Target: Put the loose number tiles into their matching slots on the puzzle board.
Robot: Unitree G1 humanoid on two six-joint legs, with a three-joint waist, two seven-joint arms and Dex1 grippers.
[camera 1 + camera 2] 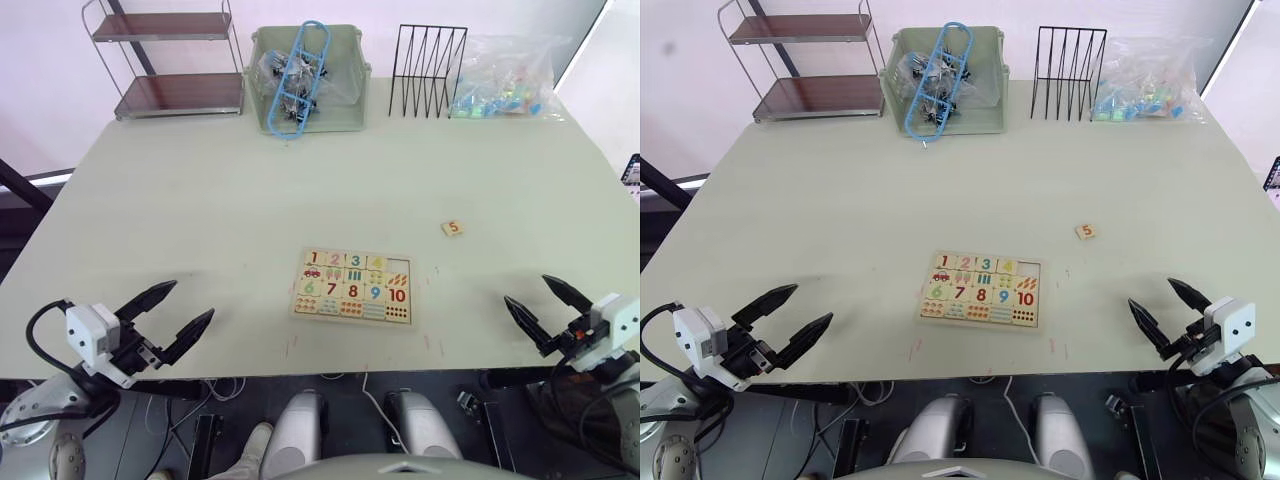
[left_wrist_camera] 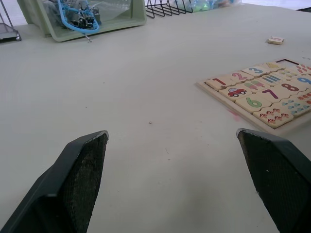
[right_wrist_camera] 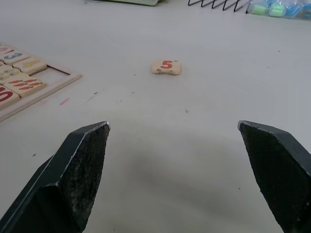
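A: Right gripper [image 1: 550, 308] is spread wide with nothing in it, at the table's [image 1: 200, 200] near right corner. Where's the 5 tile [image 1: 453, 228]?

B: Loose, beyond that gripper toward the far edge, just right of the puzzle board [image 1: 353, 286]. Empty slot [image 1: 1029, 268] sits at the board's far right corner.

A: Left gripper [image 1: 171, 314]?

B: Spread, empty, near left corner. Right arm's closer.

At the table's [image 1: 200, 200] far edge you see a metal shelf rack [image 1: 170, 60], a green bin [image 1: 305, 85], a black wire rack [image 1: 428, 70] and a clear bag [image 1: 510, 80].
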